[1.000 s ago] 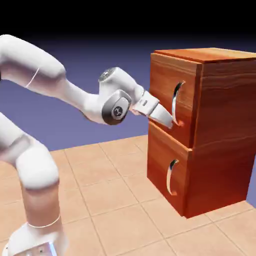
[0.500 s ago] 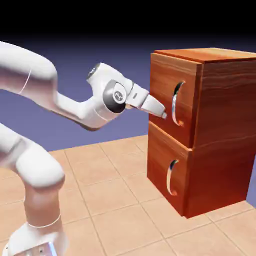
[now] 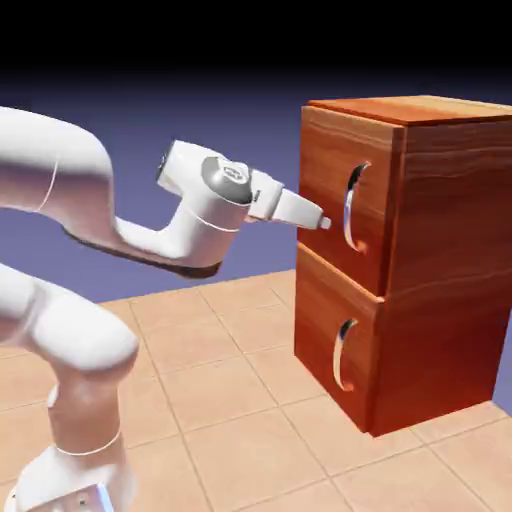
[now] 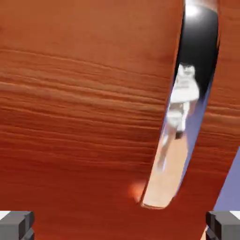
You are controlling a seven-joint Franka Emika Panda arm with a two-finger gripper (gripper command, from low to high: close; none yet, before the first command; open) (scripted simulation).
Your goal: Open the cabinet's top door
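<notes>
Cabinet upright on tiled floor, at 3 o'clock in exterior view. Top door flush, closed. Arm at 9 o'clock, reaching level toward door. End effector jaws wide, empty, just short of silver handle. Hand view: handle at 2 o'clock, wood grain filling rest.

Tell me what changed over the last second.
The gripper drew back from the top door's handle toward the exterior view's left, rose a little, and its wrist rolled. It stayed open and holds nothing. The cabinet and the top door stayed put, door closed.
</notes>
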